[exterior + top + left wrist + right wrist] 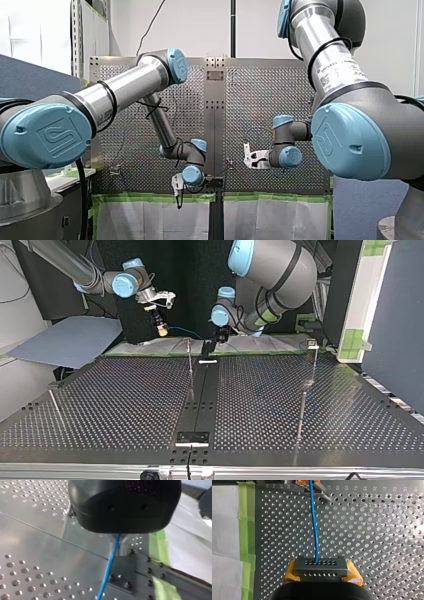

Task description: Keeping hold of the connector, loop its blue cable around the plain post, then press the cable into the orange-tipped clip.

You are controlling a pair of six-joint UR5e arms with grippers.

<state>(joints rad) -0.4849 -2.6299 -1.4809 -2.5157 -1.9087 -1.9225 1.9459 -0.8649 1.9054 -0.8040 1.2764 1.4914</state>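
Two yellow pads (pixel 291 570) of your right gripper (pixel 322 571) are clamped on the dark connector (pixel 321 565), which it holds above the holed table (pixel 374 542). From the connector's face you see the blue cable (pixel 313 522) run straight ahead to the orange clip (pixel 308 482), with green tape (pixel 245 530) off to one side. Your left gripper (pixel 122 510) shows only its black body. The cable comes out from under it, but you cannot tell whether it is holding the cable.
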